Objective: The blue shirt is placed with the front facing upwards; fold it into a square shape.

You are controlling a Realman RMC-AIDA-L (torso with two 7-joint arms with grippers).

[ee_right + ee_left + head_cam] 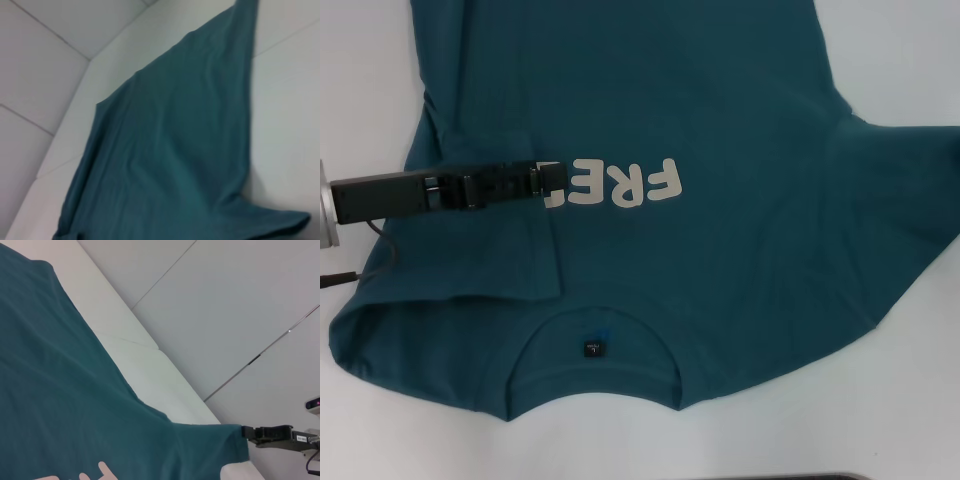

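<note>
Reaching sideways over the folded sleeve, left gripper point(552, 180) lies across blue shirt point(720, 120); finger state unclear

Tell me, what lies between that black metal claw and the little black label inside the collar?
In the head view, only folded teal fabric of the blue shirt lies between the left gripper and the label: a turned-in flap, then the neckline.

Bare table point(910, 60) beside shirt point(720, 260)
</note>
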